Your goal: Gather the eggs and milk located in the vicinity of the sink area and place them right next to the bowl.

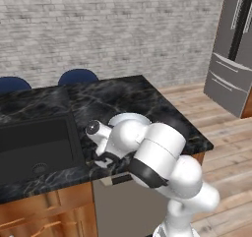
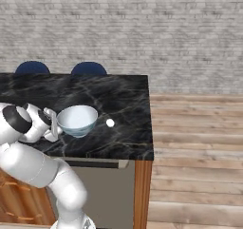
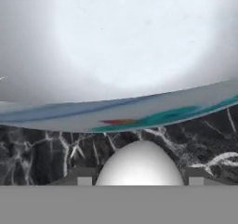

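Observation:
My gripper (image 3: 139,179) hangs low over the black marble counter (image 2: 118,95), just left of the bowl (image 2: 77,119). A small white egg (image 3: 139,165) sits between the two fingertips (image 3: 84,179), which stand against its sides. The bowl's pale blue-tinted wall (image 3: 116,46) rises directly beyond the egg. From the left base the gripper (image 1: 104,159) sits at the counter's front edge, between the sink (image 1: 34,147) and the bowl's rim (image 1: 129,117). A second small white egg-shaped thing (image 2: 110,123) lies on the counter right of the bowl. The milk is out of view.
Two blue seat backs (image 2: 88,69) stand behind the counter. A grey fridge (image 1: 231,49) stands at the far right on the wooden floor (image 2: 199,142). The counter ends at its right edge (image 2: 150,123), a short way past the bowl.

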### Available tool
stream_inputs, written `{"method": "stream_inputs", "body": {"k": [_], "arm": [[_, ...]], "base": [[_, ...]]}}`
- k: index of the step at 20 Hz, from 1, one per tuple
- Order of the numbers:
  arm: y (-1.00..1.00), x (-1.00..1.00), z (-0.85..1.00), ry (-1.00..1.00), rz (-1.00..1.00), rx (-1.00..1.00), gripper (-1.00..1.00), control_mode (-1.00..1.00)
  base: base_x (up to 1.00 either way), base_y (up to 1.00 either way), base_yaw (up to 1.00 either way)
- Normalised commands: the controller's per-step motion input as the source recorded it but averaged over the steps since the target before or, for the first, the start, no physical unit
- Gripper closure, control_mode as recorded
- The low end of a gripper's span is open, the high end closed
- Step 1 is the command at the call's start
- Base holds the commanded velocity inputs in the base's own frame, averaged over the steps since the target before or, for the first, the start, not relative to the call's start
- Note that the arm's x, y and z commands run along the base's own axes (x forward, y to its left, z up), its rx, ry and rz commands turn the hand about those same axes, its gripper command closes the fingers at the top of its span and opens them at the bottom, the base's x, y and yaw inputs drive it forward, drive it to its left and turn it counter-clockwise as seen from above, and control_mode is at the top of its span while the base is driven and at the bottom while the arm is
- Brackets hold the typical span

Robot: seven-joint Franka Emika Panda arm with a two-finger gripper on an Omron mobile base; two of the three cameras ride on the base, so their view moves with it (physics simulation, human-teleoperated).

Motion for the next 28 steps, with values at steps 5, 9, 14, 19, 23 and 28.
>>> {"method": "stream_inputs", "body": {"k": [5,9,14,19,23,28], "arm": [[0.0,0.13,-0.23,0.0,-0.04,0.0,-1.0,-1.0],[0.0,0.0,0.0,-0.07,-0.02,0.0,-1.0,-1.0],[0.0,0.0,0.19,-0.15,0.0,0.0,-1.0,-1.0],[-0.02,-0.04,0.4,-0.15,0.0,0.02,-1.0,-1.0],[-0.17,-0.58,0.81,-0.05,0.02,0.13,-1.0,-1.0],[-0.25,-0.86,0.85,0.0,0.06,0.14,-1.0,-1.0]], "base": [[0.0,0.0,0.0],[0.0,0.0,0.0],[0.0,0.0,0.0],[0.0,0.0,0.0],[0.0,0.0,0.0],[0.0,0.0,0.0]]}}
